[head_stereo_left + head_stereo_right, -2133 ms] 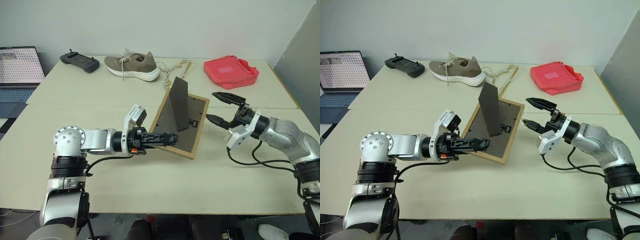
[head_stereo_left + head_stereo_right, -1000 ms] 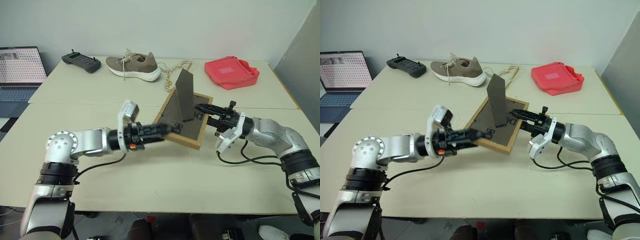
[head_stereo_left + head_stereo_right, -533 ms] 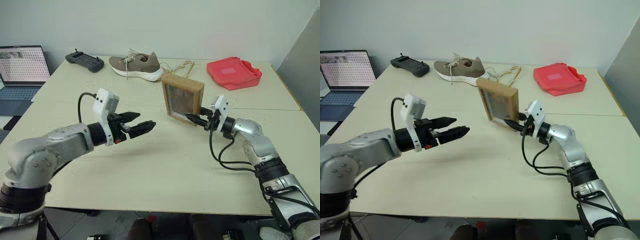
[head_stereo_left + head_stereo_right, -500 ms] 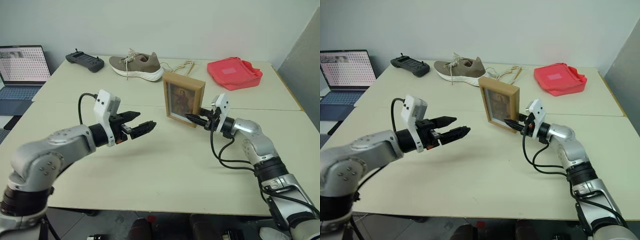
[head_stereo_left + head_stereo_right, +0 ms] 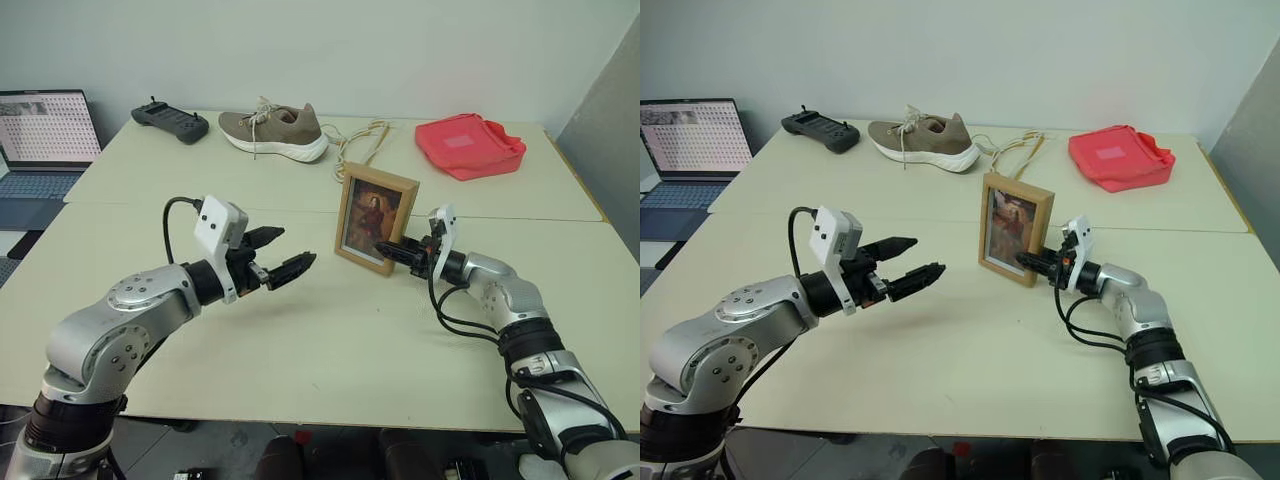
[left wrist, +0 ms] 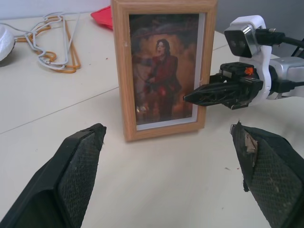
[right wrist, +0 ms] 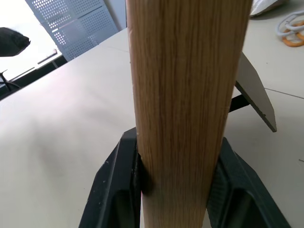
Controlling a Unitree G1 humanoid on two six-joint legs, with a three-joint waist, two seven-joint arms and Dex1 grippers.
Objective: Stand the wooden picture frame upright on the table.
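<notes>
The wooden picture frame [image 5: 375, 218] stands upright on the table [image 5: 330, 350], its portrait facing me. My right gripper [image 5: 386, 248] is shut on the frame's right edge near the bottom. In the right wrist view the light-wood edge [image 7: 185, 95] fills the gap between the two black fingers [image 7: 118, 185], and the fold-out stand [image 7: 254, 92] leans out behind. My left gripper [image 5: 296, 244] hovers open to the frame's left, apart from it. In the left wrist view its fingers [image 6: 78, 175] are spread wide with the frame [image 6: 161, 66] ahead.
At the far side of the table lie a brown shoe [image 5: 275, 130], a black controller [image 5: 170, 122], a coil of cord [image 5: 365, 135] and a red bag [image 5: 470, 145]. A laptop [image 5: 40, 135] sits at the left. A grey panel [image 5: 600, 120] stands at the right.
The frame went from lying tilted with its back up to upright with the portrait towards me. My left gripper let go, opened and drew back. The right gripper rolled and lowered with the frame.
</notes>
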